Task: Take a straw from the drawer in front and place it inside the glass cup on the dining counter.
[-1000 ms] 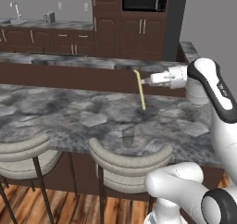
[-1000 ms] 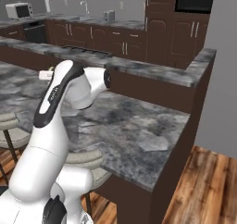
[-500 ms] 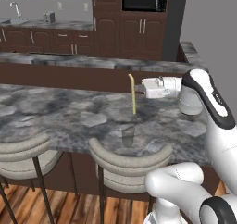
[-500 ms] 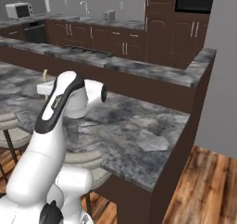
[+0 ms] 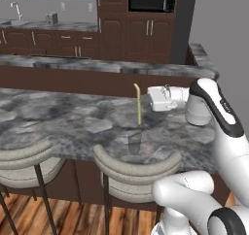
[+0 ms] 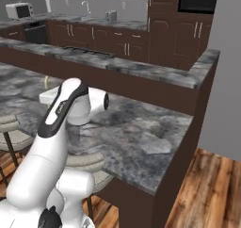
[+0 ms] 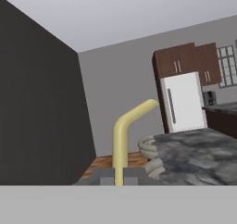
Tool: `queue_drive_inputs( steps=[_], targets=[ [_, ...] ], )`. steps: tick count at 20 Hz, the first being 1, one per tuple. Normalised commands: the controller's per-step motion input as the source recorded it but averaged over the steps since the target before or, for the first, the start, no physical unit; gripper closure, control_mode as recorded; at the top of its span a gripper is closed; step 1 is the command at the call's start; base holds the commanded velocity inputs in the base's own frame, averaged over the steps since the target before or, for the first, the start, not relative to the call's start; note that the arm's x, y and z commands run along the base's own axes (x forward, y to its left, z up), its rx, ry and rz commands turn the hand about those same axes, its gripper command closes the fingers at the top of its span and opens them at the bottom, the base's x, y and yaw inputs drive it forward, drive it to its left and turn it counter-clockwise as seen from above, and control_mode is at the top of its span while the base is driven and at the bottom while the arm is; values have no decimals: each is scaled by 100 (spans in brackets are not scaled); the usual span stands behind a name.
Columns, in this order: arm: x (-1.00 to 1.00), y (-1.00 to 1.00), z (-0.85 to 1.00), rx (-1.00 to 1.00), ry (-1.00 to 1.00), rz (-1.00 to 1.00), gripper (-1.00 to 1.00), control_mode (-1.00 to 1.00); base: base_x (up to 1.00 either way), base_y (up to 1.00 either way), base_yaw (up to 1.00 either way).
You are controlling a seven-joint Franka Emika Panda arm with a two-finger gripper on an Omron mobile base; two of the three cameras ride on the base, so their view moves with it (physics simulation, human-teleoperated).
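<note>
Straw (image 5: 138, 105) (upright) pinched in gripper (image 5: 144, 99), above glass cup (image 5: 134, 141).

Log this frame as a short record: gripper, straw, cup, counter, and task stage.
gripper: shut on the straw, held out sideways over the counter
straw: pale yellow, upright, bent end at top, lower end just above the cup
cup: clear glass, upright on the counter near its front edge, nothing inside it yet
counter: grey marbled top, two stools tucked under its front edge
stage: straw carried to the cup, roughly lined up above it, not yet lowered in
</note>
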Motion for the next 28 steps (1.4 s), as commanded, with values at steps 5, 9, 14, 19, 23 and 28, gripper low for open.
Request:
queue_drive_inputs(
  steps=[5, 9, 14, 19, 23, 28],
  targets=[
    [11, 0, -32, 0, 0, 5, 100, -100, 0, 0, 0],
    [32, 0, -32, 0, 0, 7, 100, -100, 0, 0, 0],
    [52, 0, -31, 0, 0, 6, 100, -100, 0, 0, 0],
    [47, 0, -29, 0, 0, 6, 100, -100, 0, 0, 0],
    [21, -17, -31, 0, 0, 6, 100, -100, 0, 0, 0],
    [11, -28, -33, 0, 0, 7, 100, -100, 0, 0, 0]
  ],
)
